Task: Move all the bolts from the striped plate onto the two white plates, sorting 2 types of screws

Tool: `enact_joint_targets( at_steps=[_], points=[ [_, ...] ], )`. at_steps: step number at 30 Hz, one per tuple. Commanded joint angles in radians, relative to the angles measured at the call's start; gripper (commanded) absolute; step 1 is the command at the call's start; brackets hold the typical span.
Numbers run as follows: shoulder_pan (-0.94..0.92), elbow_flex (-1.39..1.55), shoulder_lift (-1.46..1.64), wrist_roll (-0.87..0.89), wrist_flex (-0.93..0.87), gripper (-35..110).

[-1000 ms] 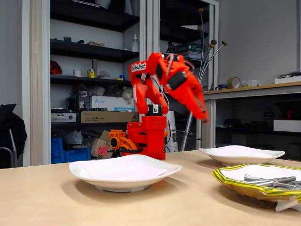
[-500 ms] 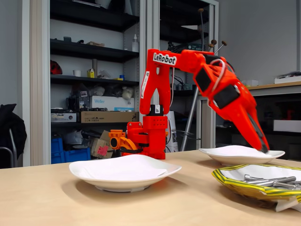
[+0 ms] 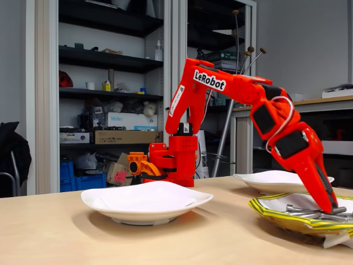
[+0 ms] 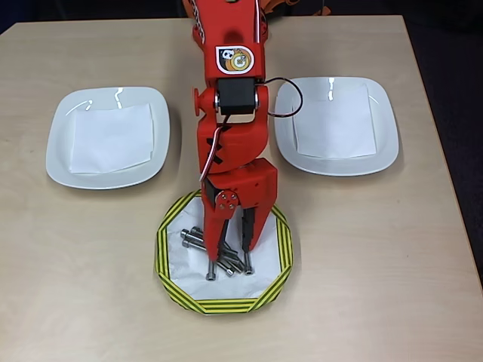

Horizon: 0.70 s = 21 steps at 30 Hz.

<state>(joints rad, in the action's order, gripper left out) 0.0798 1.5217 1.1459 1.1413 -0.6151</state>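
Pincer [image 4: 232,253] is down inside the striped plate [image 4: 281,243], fingers apart and straddling the bolts [image 4: 219,256], likely lining up a first pick. The bolts lie in a loose cluster on the plate's white centre at the near edge of the surface [image 4: 90,264]. Both white plates [image 4: 108,136] [image 4: 336,125] flank the arm and carry only paper squares, ready for the sorted types. A second ago the arm was folded up near its base; half a second ago it was reaching over the far white plate [image 3: 281,179]; now its tip touches among the bolts.
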Motion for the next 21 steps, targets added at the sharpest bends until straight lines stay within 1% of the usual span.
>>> enact_joint_targets(
  at_steps=[1,12,18,21],
  points=[
    [0.011,0.003,0.008,0.018,-0.008,16],
    [-0.06,-0.028,-0.052,-0.017,0.008,8],
    [-0.1,-0.084,-0.1,-0.043,-0.002,8],
    [-0.117,-0.103,-0.112,-0.041,-0.005,4]
  ],
)
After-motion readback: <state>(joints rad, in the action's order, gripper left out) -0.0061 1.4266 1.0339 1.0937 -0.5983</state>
